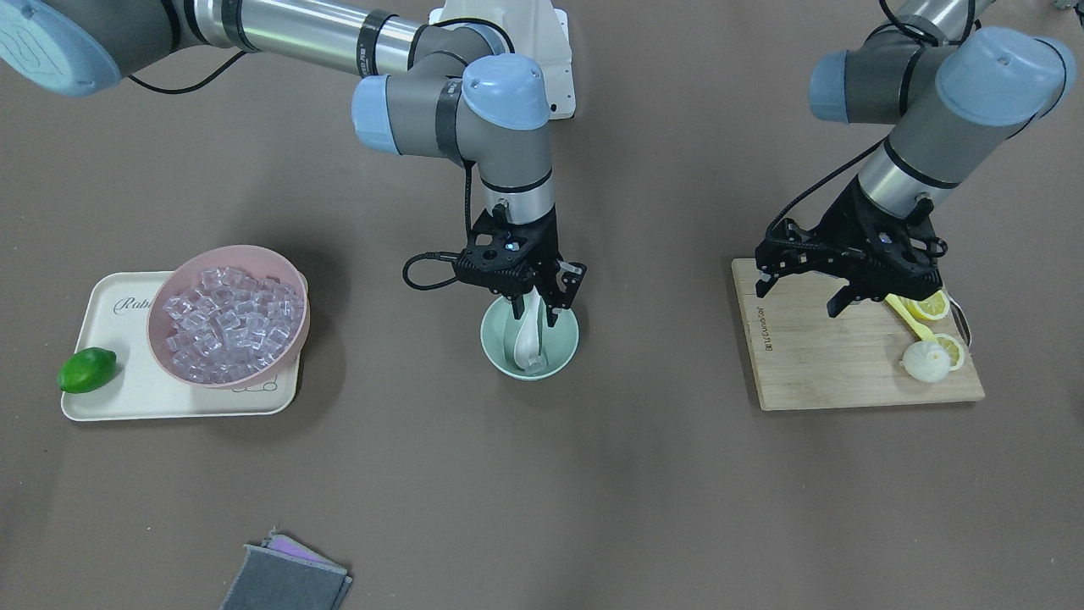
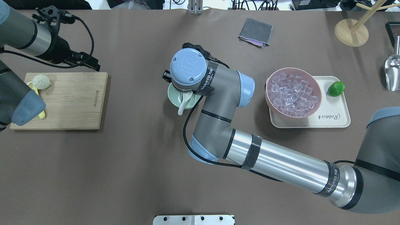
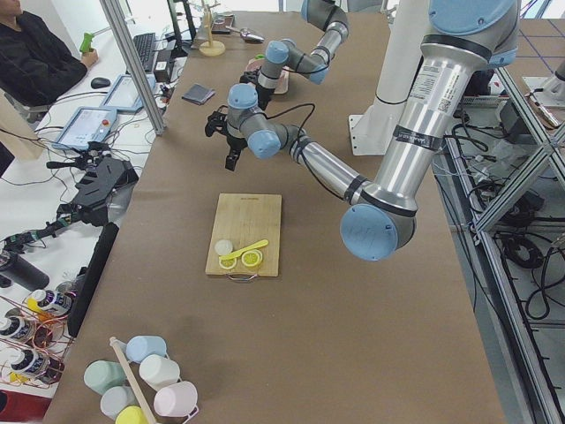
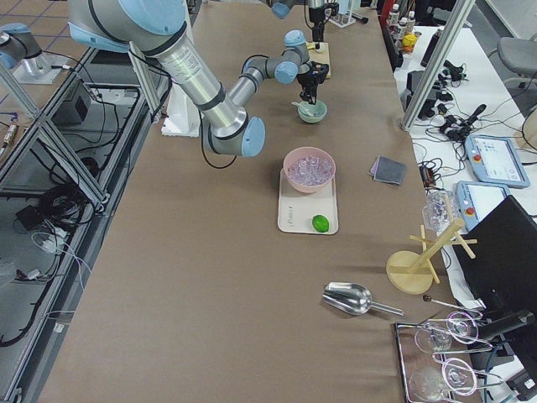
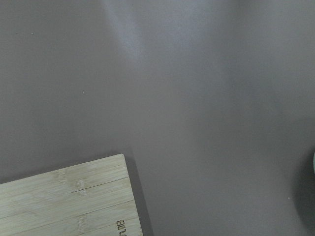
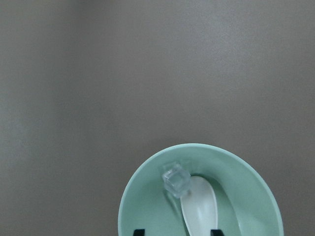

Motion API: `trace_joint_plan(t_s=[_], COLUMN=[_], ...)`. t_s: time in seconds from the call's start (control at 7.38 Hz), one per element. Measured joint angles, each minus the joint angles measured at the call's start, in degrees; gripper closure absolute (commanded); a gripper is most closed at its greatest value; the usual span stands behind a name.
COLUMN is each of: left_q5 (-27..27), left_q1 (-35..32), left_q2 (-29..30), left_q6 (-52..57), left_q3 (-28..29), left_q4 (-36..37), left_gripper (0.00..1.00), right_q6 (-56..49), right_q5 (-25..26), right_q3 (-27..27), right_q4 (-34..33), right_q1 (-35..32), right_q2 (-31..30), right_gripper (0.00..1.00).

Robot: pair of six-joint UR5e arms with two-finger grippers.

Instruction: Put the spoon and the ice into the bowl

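brown table (image 5: 197, 88) fills most of the view. a wooden cutting board (image 5: 64, 201) corner shows at the bottom left, dark print near its edge.

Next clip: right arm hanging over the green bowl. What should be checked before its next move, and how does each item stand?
1. White glossy soup spoon inside small mint-green bowl: ok.
2. Clear ice cube in that bowl: ok, one, beside the scoop.
3. Right claw open: ok, jaws apart.
4. Claw free of the spoon: cannot tell.
5. Large pink bowl of spare ice upright on cream tray: ok.
6. Left claw away, above bamboo cutting board: ok.
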State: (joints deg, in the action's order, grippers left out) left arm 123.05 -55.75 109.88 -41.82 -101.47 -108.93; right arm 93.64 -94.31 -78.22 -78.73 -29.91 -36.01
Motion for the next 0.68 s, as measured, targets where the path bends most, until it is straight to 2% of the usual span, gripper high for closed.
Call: trace_joint_plan(t_s=[0.27,0.41,0.68], left_q5=[-0.2,-0.2,0.2], left_q1=[-0.1,-0.8,-3.6], left_q2=[-0.3,-0.4,-1.8], left_q6=[0.2,0.7,4.0], left_q3=[0.0,0.0,-0.3], left_q4=[-0.3,-0.3,0.1], left_gripper=[0.02,0.02,0.02], right_q6=[-0.9,-3.9,-16.6], right_q5=[-4.4,-7.7,-14.7], right_q3=[-3.4,-9.2,-24.6], right_q4=[-4.3,-10.2,-19.1], right_q1=[-2.1,-4.1,-9.5], right_q2=[-0.9,-3.6,-15.0], right_gripper=[0.00,0.00,0.00])
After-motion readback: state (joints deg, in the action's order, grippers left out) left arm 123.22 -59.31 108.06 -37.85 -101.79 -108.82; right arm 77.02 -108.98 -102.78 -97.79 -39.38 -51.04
